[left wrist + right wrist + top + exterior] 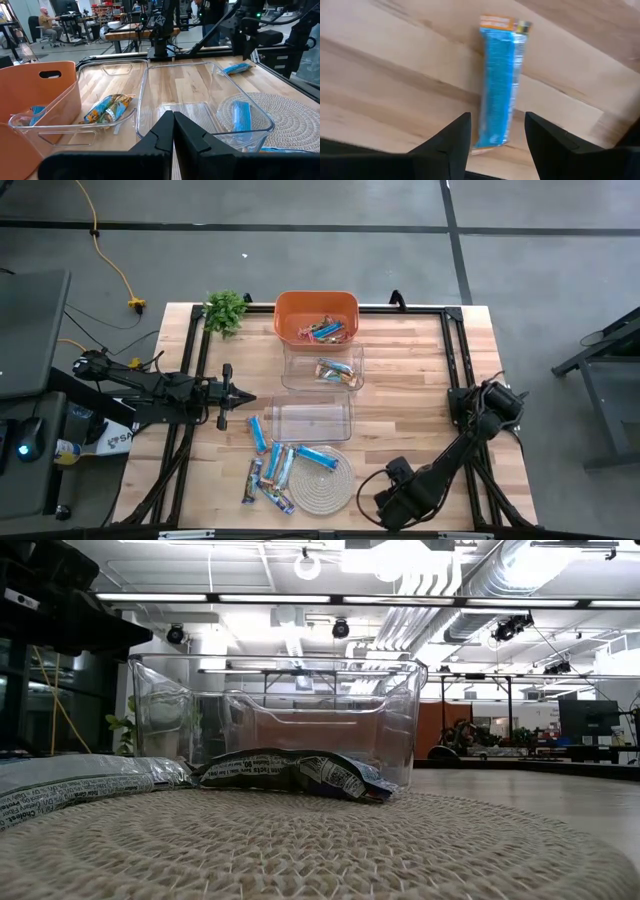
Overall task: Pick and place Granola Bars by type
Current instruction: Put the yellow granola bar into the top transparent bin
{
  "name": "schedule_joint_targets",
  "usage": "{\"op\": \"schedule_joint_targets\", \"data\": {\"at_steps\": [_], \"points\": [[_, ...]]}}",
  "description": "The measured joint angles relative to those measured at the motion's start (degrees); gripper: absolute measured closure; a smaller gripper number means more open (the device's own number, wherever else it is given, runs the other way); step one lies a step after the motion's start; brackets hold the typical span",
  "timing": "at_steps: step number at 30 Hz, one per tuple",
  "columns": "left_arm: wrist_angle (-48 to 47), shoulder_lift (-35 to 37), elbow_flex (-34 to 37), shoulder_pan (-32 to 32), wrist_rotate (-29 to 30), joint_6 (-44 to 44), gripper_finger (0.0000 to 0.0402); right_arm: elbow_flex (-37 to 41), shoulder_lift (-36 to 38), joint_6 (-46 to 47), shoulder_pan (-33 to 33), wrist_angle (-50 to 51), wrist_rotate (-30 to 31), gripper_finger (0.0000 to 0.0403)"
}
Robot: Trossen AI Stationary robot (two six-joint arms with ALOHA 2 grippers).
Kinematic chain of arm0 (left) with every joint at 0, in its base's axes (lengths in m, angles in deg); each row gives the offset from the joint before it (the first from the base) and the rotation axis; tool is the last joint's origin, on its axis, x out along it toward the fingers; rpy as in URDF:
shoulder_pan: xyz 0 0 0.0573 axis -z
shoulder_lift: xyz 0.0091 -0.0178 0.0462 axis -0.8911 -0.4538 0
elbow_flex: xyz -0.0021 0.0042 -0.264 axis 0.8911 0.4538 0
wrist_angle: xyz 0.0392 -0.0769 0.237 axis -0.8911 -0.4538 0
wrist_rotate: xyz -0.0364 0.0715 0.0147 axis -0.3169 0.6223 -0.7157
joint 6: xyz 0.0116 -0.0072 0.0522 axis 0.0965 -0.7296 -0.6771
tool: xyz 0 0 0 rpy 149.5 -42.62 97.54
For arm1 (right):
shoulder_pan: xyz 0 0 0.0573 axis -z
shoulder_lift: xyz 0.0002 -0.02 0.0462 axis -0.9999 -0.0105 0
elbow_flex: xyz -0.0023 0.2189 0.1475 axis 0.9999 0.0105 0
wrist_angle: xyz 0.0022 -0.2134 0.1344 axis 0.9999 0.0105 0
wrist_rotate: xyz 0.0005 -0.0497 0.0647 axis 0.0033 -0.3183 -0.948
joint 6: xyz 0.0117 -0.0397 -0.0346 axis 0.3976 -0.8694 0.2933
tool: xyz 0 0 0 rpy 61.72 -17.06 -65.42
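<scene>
- The right gripper (pixel 493 132) hung with jaws part open, empty, above one blue bar (pixel 497 85) lying on the worktop (pixel 380 75).
- The left gripper (pixel 173 131) waited, jaws closed, beside the clear bins (pixel 200 95).
- Other Granola Bars (pixel 275 468) lay near the coaster (pixel 330 485).

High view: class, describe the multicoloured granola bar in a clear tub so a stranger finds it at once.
Start at the orange bin beside the green plant. The clear tub next to it holds the granola bar; its multicoloured wrapper differs from the light blue bars by the woven coaster.
</scene>
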Motion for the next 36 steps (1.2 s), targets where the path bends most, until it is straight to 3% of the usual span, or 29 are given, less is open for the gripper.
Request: {"op": "schedule_joint_targets", "data": {"at_steps": [15, 21, 25, 36], "points": [[0.0, 0.0, 0.0, 0.0, 0.0, 0.0, 0.0394, 0.9, 0.2, -1.3, -0.4, -0.3, 1.3, 0.0233], [0.0, 0.0, 0.0, 0.0, 0.0, 0.0, 0.0394, 13.4, 8.0, 1.8, -2.7, -15.0, 0.9, 0.0233], [0.0, 0.0, 0.0, 0.0, 0.0, 0.0, 0.0394, 20.6, 13.6, 3.6, -3.6, -19.8, 0.0, 0.0233], [0.0, 0.0, 0.0, 0.0, 0.0, 0.0, 0.0394, 26.0, 14.4, 0.9, -1.8, -28.2, 0.0, 0.0233]]}}
